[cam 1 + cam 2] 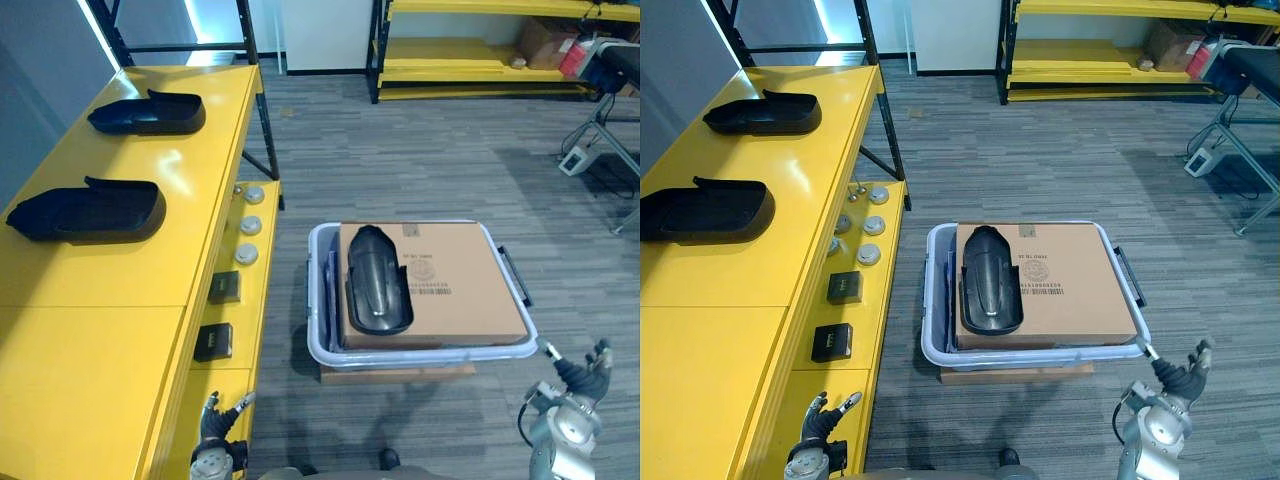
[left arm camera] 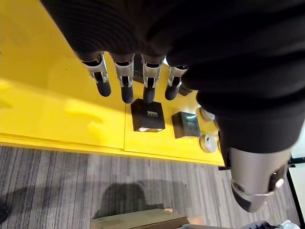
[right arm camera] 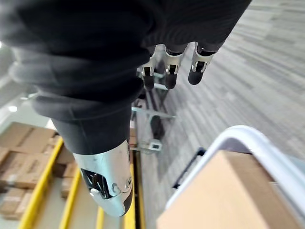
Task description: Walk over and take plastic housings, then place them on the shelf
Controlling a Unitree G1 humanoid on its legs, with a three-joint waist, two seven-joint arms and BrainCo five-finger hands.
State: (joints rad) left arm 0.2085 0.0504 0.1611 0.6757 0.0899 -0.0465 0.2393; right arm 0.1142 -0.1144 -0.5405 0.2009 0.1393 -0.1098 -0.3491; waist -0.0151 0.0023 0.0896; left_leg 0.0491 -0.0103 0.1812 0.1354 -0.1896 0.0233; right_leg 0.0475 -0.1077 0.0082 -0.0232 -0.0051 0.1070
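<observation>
Lengthwise fore-aft on box (image 1: 470, 290), black housing (image 1: 378, 285), narrow end far; left hand (image 2: 127, 78), right hand (image 3: 198, 67) slack-fingered.

Head stereo pair looks down, both sharing yellow shelf (image 1: 100, 320) and bin (image 1: 430, 354). Left wrist cam close on shelf; right, bin rim.

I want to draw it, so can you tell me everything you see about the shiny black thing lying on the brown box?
The black housing is a long, glossy shell that looks like moulded plastic. It is narrow and rounded at the far end and wider toward the near end, and light glints off its middle. It lies flat along the left part of a cardboard box, which sits in a pale plastic bin on the floor. Only the box touches it.
</observation>
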